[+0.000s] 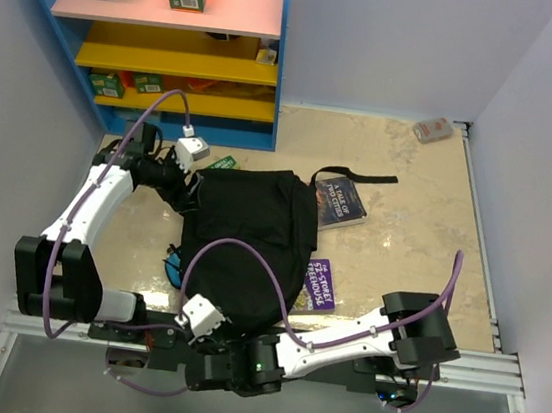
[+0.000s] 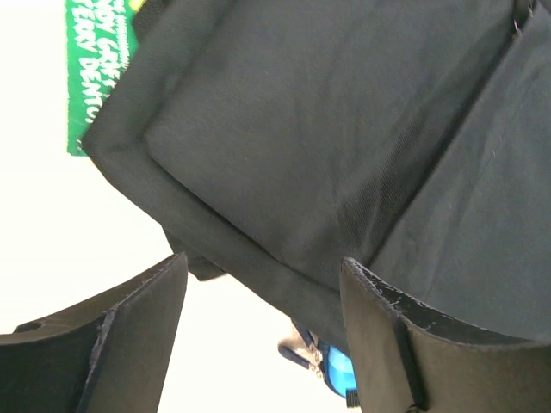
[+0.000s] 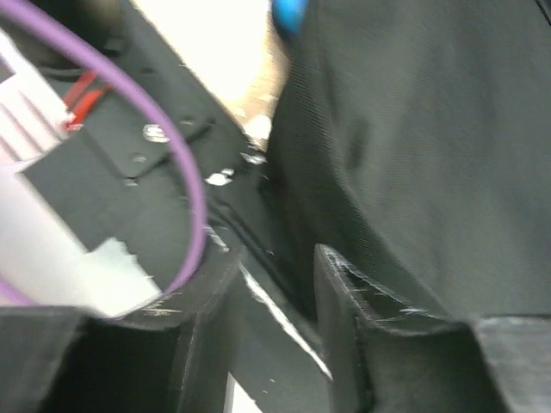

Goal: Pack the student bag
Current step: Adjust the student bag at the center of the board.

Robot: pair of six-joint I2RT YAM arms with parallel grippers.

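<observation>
The student bag [image 1: 247, 233], a large black soft backpack, lies flat in the middle of the table. My left gripper [image 1: 189, 191] is at its far left edge, open. In the left wrist view the bag's seam [image 2: 284, 155] runs just above the gap between the jaws of the left gripper [image 2: 263, 267], with nothing gripped. My right gripper [image 1: 202, 331] is low at the bag's near edge. In the right wrist view it [image 3: 275, 258] is open, and the bag fabric [image 3: 430, 146] lies beside the right finger. The view is blurred.
A dark book [image 1: 340, 202] lies right of the bag. A purple book [image 1: 319, 282] pokes out at its near right and a green book [image 1: 223, 162] at its far left. A blue pencil case [image 1: 176, 267] shows at its left edge. A blue shelf unit [image 1: 175, 43] stands at the back left.
</observation>
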